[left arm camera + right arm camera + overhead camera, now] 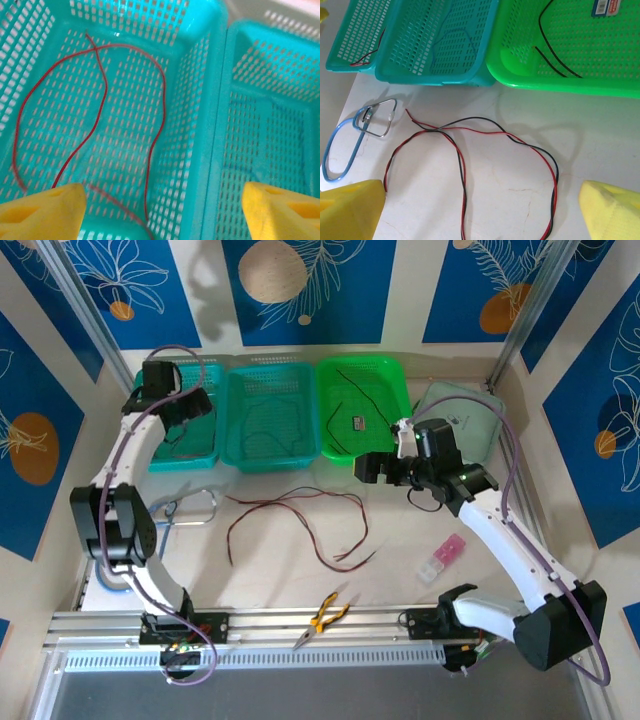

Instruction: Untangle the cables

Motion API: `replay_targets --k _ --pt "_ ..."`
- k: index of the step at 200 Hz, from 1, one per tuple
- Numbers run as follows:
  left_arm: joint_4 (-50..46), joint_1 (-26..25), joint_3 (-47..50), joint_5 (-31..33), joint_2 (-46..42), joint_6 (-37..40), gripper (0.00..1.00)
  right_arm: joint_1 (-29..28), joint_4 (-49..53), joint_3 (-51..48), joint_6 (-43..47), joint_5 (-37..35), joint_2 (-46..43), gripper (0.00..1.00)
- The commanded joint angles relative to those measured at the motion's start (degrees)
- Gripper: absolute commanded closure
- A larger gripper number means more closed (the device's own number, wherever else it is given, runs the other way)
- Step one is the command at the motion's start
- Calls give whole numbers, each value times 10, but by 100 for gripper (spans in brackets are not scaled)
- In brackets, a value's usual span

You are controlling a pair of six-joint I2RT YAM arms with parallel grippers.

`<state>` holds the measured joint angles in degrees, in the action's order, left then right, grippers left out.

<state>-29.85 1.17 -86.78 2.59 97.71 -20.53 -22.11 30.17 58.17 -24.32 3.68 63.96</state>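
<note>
**Both hands empty, red/black pair is the snag risk**

Left hand [162, 200]: fingers apart, nothing between them, hovering over the left teal basket [200, 100]. A red cable [102, 90] lies loose on that basket's floor and crosses itself near one end.

Right hand [484, 200]: fingers apart, empty, above the desk [600, 140]. It looks down on the red-and-black pair [461, 165], which is twisted at several crossings.

Already parked: a black cable [552, 57] in the green basket [520, 65] and a blue-grey cable [451, 37] in the middle teal basket [425, 75].

Risks, as I judge them:
- Pinching both strands at a crossing, or pulling one strand fast, would likely tighten the twist or drag the whole pair.
- The pair lies flat on the desk (very thin), so a low pinch could scrape the desk and a high one could miss.
- One end of the pair lies near the blue tube loop [337, 150] and its clip, so a sweep that way could hook it.
- The left hand is clear above the basket walls, and a cable end could catch in the lattice and lift the basket.

Room: there is open desk around the pair. The basket rims bound the far side. The pliers [325, 618] lie at the near edge, and a pink box [443, 558] sits to the right, well apart from the pair.
</note>
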Motion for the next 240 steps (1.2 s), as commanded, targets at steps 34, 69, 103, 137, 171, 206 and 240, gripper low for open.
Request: replay_targets --k 34,69,103,137,171,206,240 --pt "-8 -26 172 60 -168 -23 14 -5 -30 -22 -21 21 -21 1" --pt "-36 -35 207 43 -203 -48 14 -6 -32 -19 -21 26 -16 1" --pt "-26 -34 228 -3 -197 -69 14 -7 -26 -16 -20 21 -22 1" --pt "-16 -29 220 -49 -170 -102 13 -7 -5 -10 -14 13 -36 1" --pt "-7 -23 209 -30 -146 -97 13 -4 13 -10 -7 4 -51 1" --pt "8 -10 203 -40 -130 -98 13 2 16 -11 -6 6 -53 1" --pt "13 -1 191 -54 -111 -100 13 3 15 -6 -6 7 -50 1"
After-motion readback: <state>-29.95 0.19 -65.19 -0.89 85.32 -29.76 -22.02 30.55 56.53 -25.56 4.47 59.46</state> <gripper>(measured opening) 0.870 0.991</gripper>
